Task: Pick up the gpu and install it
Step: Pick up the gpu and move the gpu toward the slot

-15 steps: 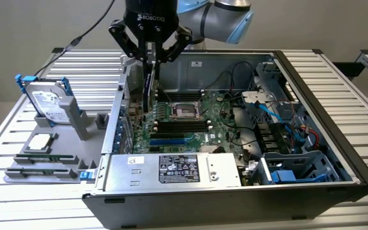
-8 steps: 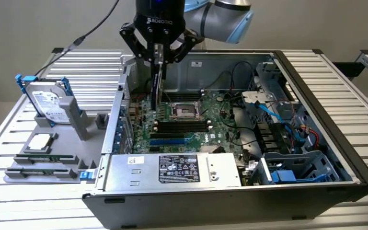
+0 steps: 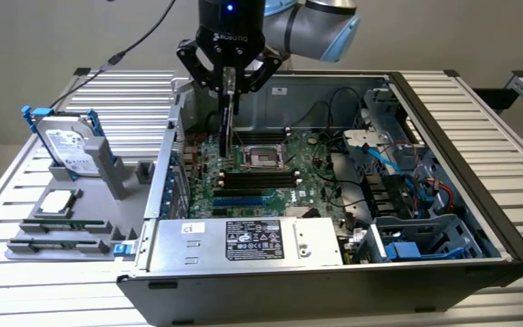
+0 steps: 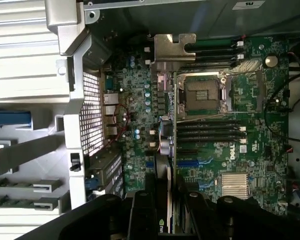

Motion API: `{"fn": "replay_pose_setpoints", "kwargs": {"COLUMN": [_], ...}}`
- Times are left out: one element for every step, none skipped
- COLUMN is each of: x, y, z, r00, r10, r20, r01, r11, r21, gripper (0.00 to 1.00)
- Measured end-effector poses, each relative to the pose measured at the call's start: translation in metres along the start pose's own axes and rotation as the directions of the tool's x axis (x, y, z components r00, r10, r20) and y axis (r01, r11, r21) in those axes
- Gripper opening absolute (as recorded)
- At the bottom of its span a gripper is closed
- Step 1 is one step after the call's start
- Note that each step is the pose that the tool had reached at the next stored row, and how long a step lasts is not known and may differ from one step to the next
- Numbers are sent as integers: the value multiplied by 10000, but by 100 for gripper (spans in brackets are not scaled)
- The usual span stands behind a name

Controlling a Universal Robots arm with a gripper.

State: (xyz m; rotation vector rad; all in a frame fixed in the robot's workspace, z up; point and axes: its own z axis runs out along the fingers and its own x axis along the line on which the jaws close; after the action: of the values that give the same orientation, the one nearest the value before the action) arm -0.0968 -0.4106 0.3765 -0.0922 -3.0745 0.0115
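My gripper [image 3: 231, 83] hangs over the open computer case [image 3: 452, 170], holding the gpu [image 3: 228, 119]. The gpu is a thin card held edge-on and upright, its lower end well above the green motherboard [image 3: 284, 194], beside the CPU socket [image 3: 263, 155]. In the wrist view the gpu [image 4: 173, 125] runs as a narrow strip from between the fingers [image 4: 142, 210] of the gripper [image 4: 169, 207] to its silver end bracket [image 4: 173, 47]. It lies over the board next to the CPU socket [image 4: 205, 92] and the black expansion slots [image 4: 210, 132].
A silver hard drive in blue rails [image 3: 66, 146] stands on a grey fixture left of the case, with memory sticks [image 3: 62, 225] in front of it. The power supply [image 3: 243, 242] sits at the case front. Cables and drive bays [image 3: 398, 184] crowd the case's right side.
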Motion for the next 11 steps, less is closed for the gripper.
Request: {"fn": "replay_pose_setpoints", "kwargs": {"x": [-1, -2, -3, -3, -4, -5, -7, -10, -13, -20, -28], "y": [12, 22, 31, 39, 44, 49, 52, 56, 58, 59, 61], "z": [17, 35, 54, 73, 88, 101, 111, 120, 127, 132, 135], "r00": [10000, 9999, 9998, 9996, 9993, 9989, 9985, 9981, 9975, 9970, 9965], "r10": [-57, -120, -197, -290, -380, -462, -542, -621, -705, -776, -838], "r20": [1, 1, 3, 4, 5, 5, 6, 5, 6, 5, 5], "r01": [57, 120, 197, 290, 380, 462, 542, 621, 705, 776, 838], "r11": [10000, 9999, 9998, 9996, 9993, 9989, 9985, 9981, 9975, 9970, 9965], "r21": [7, 13, 18, 23, 29, 36, 40, 47, 51, 56, 58], "gripper": [27, 27, 27, 27, 27, 27, 27, 27, 27, 27, 27]}}
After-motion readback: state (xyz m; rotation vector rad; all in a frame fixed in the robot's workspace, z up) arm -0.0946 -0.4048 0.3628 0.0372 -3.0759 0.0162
